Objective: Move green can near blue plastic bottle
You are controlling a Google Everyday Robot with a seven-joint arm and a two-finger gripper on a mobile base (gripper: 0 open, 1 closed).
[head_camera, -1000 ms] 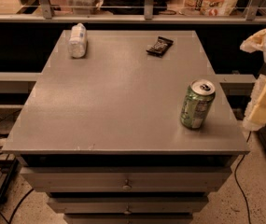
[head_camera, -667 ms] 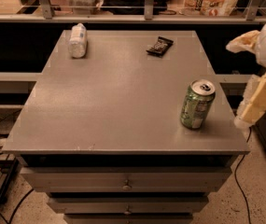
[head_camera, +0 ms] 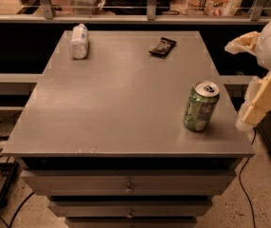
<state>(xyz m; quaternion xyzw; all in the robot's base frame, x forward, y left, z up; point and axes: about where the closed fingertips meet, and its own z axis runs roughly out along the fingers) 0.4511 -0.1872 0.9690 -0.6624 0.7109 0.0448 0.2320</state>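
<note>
Hanging just off the right edge of the bench (head_camera: 116, 103) with the end effector (head_camera: 239, 84), pale fingers (head_camera: 263, 96) set apart and empty, close beside the green can (head_camera: 200, 106) on its right but not touching. Compared with a second ago, edged slightly leftward toward the can, most of that shift made early and hardly any since. Can upright near the right edge, toward the near side, silver top and pull tab showing, in the same spot as a second ago: no grasp made yet. Well apart from the can, at the far left corner, the blue plastic bottle (head_camera: 79, 41), likewise unmoved. Toward the far edge, right of centre, a small dark snack packet (head_camera: 162, 46), seemingly off the straight line from can to bottle. Judging from this: approach under way, carrying not begun, the whole diagonal of the bench left to cross. Next, probably a further reach left to bring the spread fingers around the can's body before closing; some risk of tipping the can with a sideways nudge.
</note>
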